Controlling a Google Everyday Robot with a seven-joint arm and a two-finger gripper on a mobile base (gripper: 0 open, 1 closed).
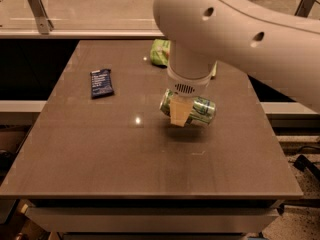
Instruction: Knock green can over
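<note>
Claw hangs under the big white arm, over the middle of the desk, clenched on the can. One pale finger crosses the can's front. The can lies sideways, with a shadow on the desk right under it. A blue packet lies well to the left and a green bag sits behind the arm.

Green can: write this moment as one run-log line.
green can: on its side | gripper: over the can

Warm, dim light falls from above. A small glare spot shines on the table, left of the mid-table gripper, with a soft shadow beneath it.
</note>
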